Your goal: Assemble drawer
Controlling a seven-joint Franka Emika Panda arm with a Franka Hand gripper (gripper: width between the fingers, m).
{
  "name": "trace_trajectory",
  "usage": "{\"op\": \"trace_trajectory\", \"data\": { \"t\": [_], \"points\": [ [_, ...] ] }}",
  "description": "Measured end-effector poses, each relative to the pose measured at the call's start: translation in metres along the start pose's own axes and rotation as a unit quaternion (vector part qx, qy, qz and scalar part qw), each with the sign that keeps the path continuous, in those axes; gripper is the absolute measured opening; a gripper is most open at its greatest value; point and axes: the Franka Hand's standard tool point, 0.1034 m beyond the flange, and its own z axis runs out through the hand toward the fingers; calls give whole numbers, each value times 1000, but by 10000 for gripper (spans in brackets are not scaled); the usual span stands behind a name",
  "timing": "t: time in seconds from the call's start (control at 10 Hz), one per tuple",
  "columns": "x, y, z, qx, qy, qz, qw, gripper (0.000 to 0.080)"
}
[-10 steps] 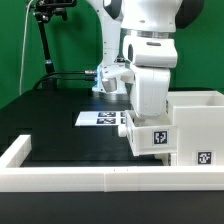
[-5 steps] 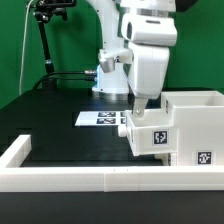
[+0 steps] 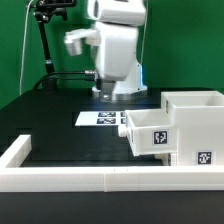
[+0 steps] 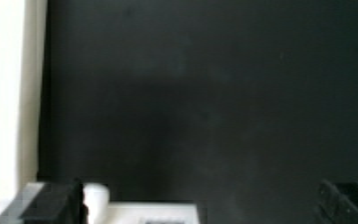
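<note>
The white drawer case stands at the exterior view's right, with a tag low on its front. A small white tray with a square tag sticks out of the case toward the left. A second tray does not show as a separate part. My gripper hangs above the table, up and to the left of the tray, apart from it. In the wrist view my gripper is open and empty; its dark fingers stand wide apart over the black table.
The marker board lies on the black table under my gripper and also shows in the wrist view. A low white rim edges the table's front and left. A black camera stand is at the back left.
The arm has lifted off the tray and moved up and toward the exterior view's left. The tray stays sticking out of the case.
</note>
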Motion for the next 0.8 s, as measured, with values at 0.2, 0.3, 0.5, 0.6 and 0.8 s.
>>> {"op": "trace_trajectory", "data": {
  "t": [0.2, 0.3, 0.5, 0.6, 0.8],
  "points": [
    [-2, 0, 1, 2, 0, 2, 1000, 649],
    [-5, -6, 14, 6, 21, -27, 999, 649],
    [-14, -5, 24, 23, 64, -39, 997, 649],
    [-17, -2, 30, 31, 92, -31, 995, 649],
    [-20, 6, 38, 48, 139, -10, 989, 649]
  ]
}}
